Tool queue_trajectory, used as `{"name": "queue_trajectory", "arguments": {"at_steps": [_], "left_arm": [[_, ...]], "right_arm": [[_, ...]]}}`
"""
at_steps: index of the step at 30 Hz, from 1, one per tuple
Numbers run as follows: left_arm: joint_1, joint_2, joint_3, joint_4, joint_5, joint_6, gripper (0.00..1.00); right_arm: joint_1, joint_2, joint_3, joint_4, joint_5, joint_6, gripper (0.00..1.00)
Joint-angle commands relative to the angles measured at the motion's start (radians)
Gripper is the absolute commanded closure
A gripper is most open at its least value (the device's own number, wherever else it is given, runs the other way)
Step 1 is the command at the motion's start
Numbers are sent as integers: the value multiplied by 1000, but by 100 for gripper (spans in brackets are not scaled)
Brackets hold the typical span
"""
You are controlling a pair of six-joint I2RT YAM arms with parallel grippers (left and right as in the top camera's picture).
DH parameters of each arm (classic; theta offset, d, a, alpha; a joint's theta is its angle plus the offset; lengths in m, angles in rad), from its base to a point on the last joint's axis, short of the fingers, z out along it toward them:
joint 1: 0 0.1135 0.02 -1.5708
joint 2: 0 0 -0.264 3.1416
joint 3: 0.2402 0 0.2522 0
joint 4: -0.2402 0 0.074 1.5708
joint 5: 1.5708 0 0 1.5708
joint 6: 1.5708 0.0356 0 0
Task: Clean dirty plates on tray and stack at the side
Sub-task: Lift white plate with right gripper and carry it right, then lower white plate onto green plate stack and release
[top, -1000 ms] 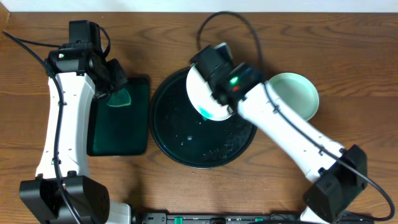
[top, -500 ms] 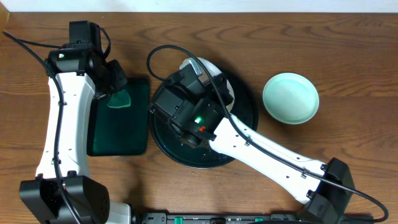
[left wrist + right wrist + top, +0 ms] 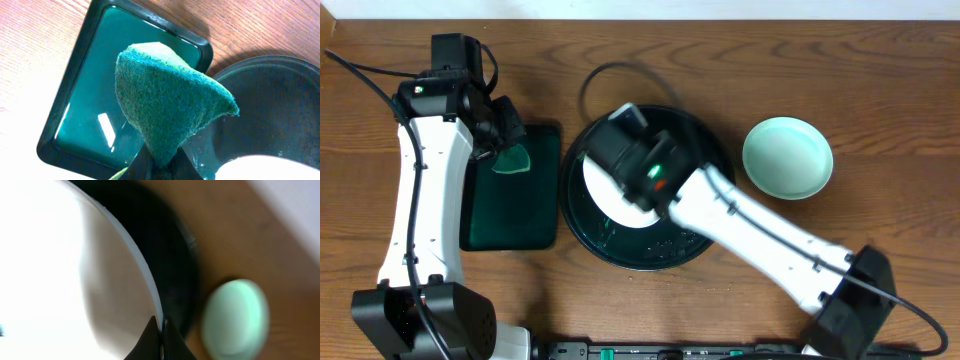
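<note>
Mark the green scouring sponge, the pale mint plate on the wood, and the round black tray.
green scouring sponge (image 3: 170, 105): left wrist view, fuzzy front face.
pale mint plate (image 3: 787, 157): overhead view, centre.
round black tray (image 3: 615, 243): overhead view, bare floor.

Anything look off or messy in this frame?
Only minor: pale specks, perhaps droplets, dot the black tray near its front edge. Otherwise orderly: the right gripper pinches a plate by its rim, the left gripper holds the sponge, another plate sits flat.
</note>
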Motion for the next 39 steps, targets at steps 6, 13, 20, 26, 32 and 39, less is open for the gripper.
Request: {"name": "queue_trajectory", "arguments": {"at_steps": [6,13,20,26,32,39], "left_arm": [[5,10,-9,-2,-16,5,93],[5,10,-9,-2,-17,5,93],[5,10,-9,-2,-17,5,93],[5,11,-9,-2,-17,5,93],[5,11,-9,-1,-29,5,93],[10,13,-9,6,-35,143,93]], "right_arm": [[-414,-106,22,-7,-694,30,99],[-824,-150,12,-66,-702,65,99],[-1052,-106,-120,-16,-608,97,99],[-1088,-89,-349,146,-566,140,99],[-1086,-89,-487,289,-524,171,96],[-1047,-89,-430,264,-597,46,44]]}}
